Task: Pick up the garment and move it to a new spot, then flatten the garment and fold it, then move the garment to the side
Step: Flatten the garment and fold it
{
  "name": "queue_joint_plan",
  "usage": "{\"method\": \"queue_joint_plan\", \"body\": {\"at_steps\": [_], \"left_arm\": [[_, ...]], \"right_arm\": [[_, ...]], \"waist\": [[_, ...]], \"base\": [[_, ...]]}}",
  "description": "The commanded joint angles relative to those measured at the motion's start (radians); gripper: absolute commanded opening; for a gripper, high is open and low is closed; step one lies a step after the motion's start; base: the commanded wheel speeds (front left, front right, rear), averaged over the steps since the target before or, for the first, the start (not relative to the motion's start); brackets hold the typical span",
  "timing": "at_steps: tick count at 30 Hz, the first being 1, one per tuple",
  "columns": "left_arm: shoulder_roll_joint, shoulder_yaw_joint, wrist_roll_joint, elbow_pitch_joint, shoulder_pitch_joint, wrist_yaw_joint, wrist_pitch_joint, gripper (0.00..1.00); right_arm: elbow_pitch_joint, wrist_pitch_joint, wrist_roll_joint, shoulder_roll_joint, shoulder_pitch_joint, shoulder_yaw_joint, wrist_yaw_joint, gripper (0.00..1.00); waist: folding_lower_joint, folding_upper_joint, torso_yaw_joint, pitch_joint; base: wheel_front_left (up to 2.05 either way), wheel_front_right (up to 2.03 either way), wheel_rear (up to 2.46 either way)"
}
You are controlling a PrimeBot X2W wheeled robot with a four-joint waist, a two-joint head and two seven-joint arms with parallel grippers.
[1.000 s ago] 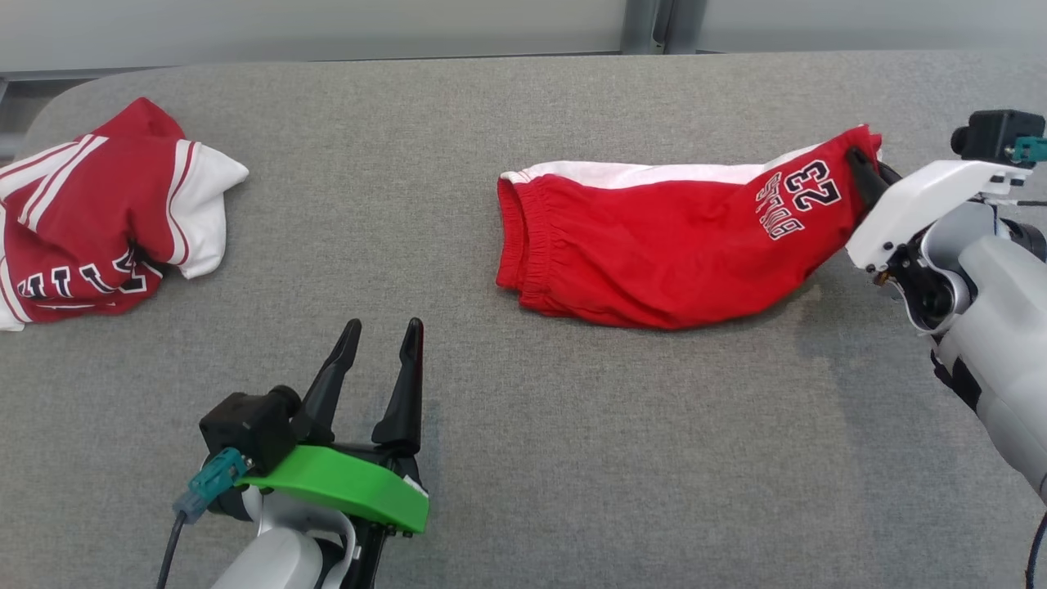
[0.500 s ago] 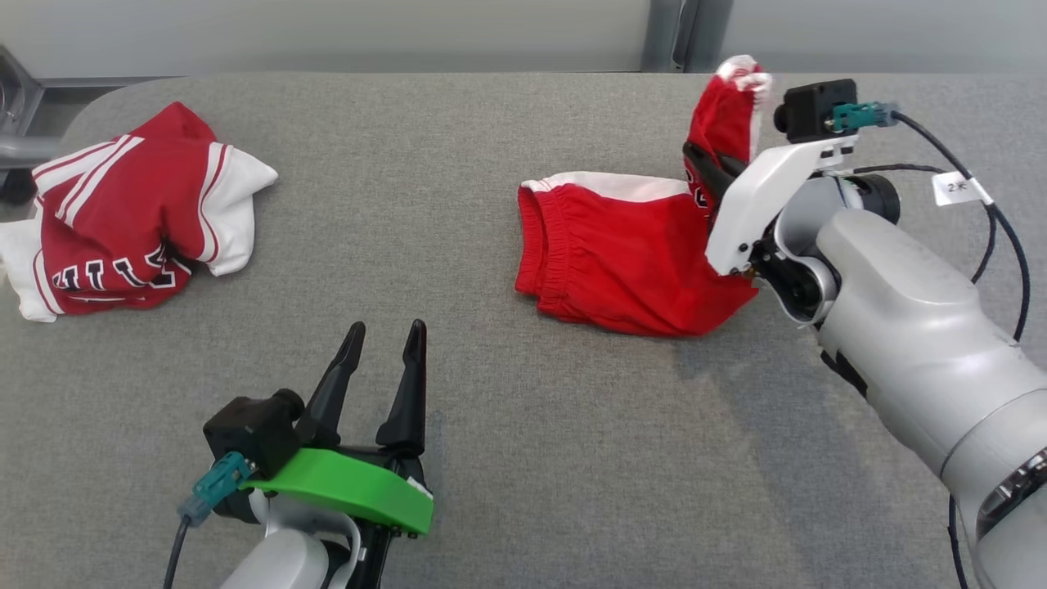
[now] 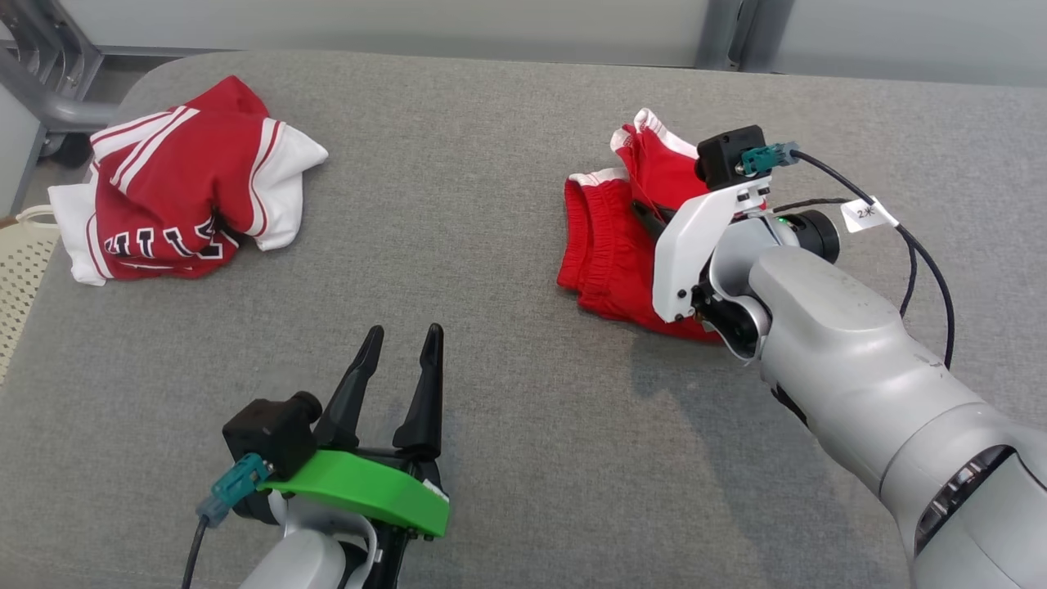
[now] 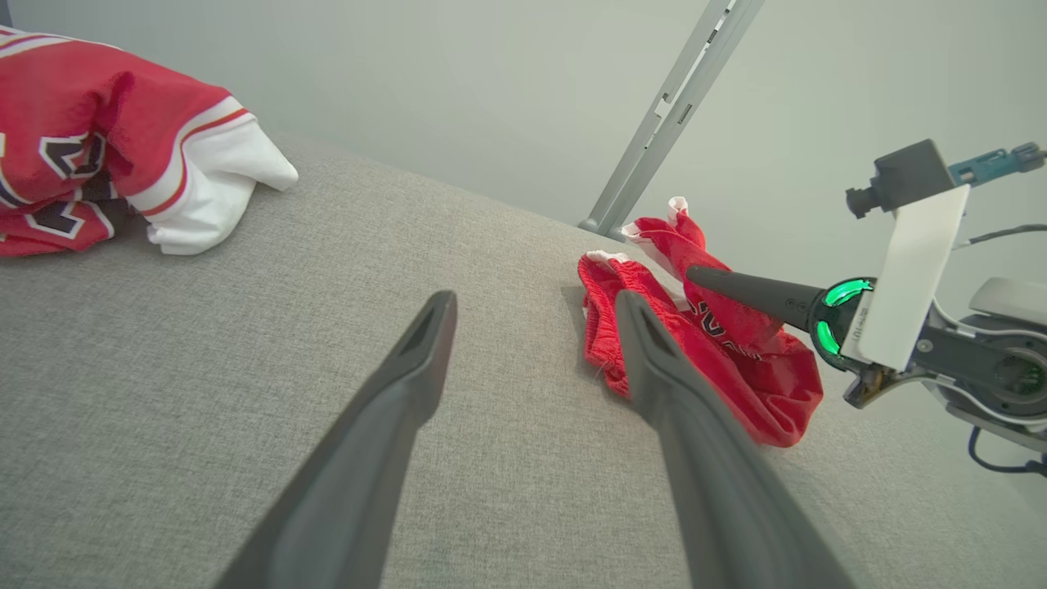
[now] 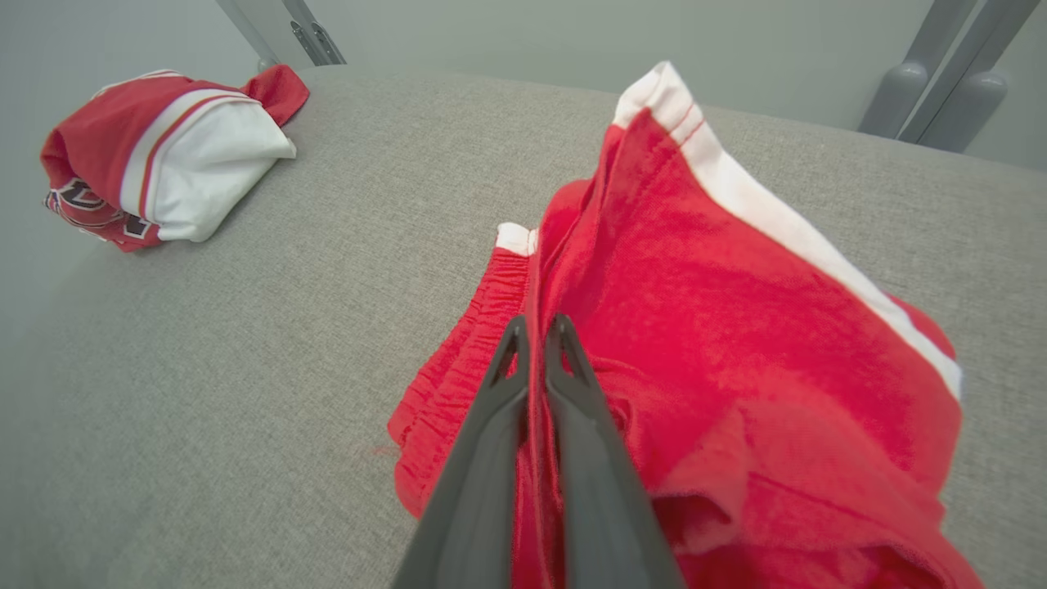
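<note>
I am pinching the shorts [image 3: 601, 262] with my right end effector [image 5: 536, 329], far right | I am holding my left end effector [image 3: 405, 330] open, over the near tabletop [image 3: 491, 204].

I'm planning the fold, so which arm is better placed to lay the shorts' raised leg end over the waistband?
Likely the right. The right gripper is shut on the red shorts, leg end raised near the waistband. The left gripper is open over the grey table, apart from them.
</note>
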Motion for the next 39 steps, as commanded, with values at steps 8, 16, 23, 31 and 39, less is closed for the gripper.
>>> {"method": "queue_joint_plan", "body": {"at_steps": [8,16,23,31,39], "left_arm": [[-0.018,-0.001,-0.001,0.024,-0.019,-0.017,-0.01,1.0],[-0.028,-0.003,0.002,0.039,-0.025,-0.026,-0.012,1.0],[-0.018,0.005,0.001,0.046,-0.013,-0.023,-0.012,1.0],[0.002,0.01,0.008,0.027,0.009,-0.005,-0.007,1.0],[0.021,0.006,0.013,-0.009,0.03,0.016,0.003,1.0]], "right_arm": [[0.09,-0.018,-0.014,0.038,0.0,0.017,0.0,0.0],[0.135,-0.043,-0.032,0.053,-0.015,0.037,0.0,0.42],[0.126,-0.085,-0.053,0.059,-0.033,0.061,0.0,1.0],[0.007,-0.124,-0.021,0.06,-0.035,0.07,0.0,1.0],[0.014,-0.217,0.007,-0.016,-0.063,0.003,0.0,1.0]], "waist": [[0.0,0.0,0.044,0.014],[0.0,0.0,0.055,0.017],[0.0,0.0,0.034,-0.002],[0.0,0.0,-0.021,-0.044],[0.0,0.0,-0.054,-0.058]], "base": [[0.0,0.0,0.0],[0.0,0.0,0.0],[0.0,0.0,0.0],[0.0,0.0,0.0],[0.0,0.0,0.0]]}}
